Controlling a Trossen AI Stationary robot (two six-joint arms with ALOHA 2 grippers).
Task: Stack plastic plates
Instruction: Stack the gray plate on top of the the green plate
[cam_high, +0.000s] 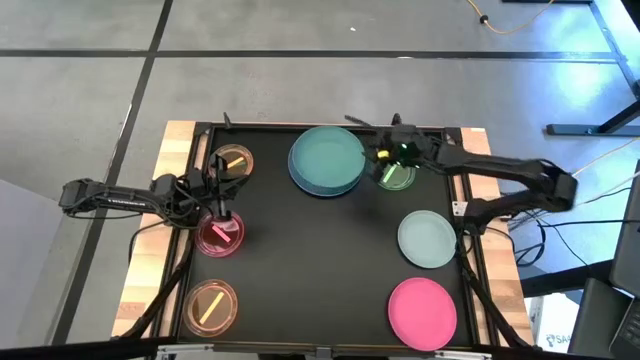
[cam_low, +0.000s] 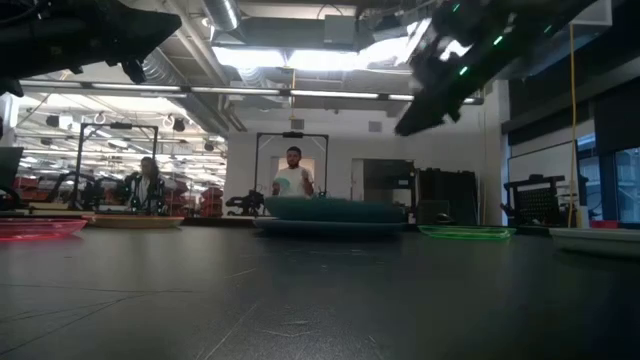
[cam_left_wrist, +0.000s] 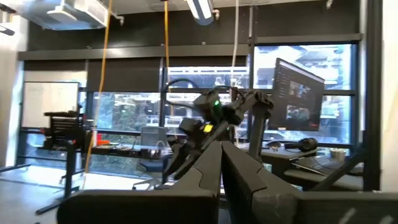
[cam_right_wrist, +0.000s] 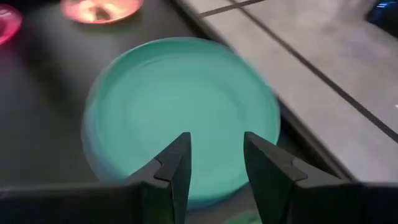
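A large teal plate (cam_high: 327, 155) lies on a blue plate (cam_high: 303, 182) at the table's far middle; the stack also shows in the low view (cam_low: 330, 210). My right gripper (cam_right_wrist: 214, 155) is open and empty, raised beside the stack's right side (cam_high: 375, 150), over a small green plate (cam_high: 397, 176). My left gripper (cam_left_wrist: 222, 162) is shut and empty, held level above the table (cam_high: 225, 200) near a small red plate (cam_high: 220, 235). A grey-green plate (cam_high: 427, 239) and a pink plate (cam_high: 422, 313) lie flat on the right.
Two small orange plates lie on the left, one at the far side (cam_high: 232, 160) and one at the near side (cam_high: 210, 305). The black mat's middle (cam_high: 320, 260) is bare. People show in the room beyond the table (cam_low: 292, 172).
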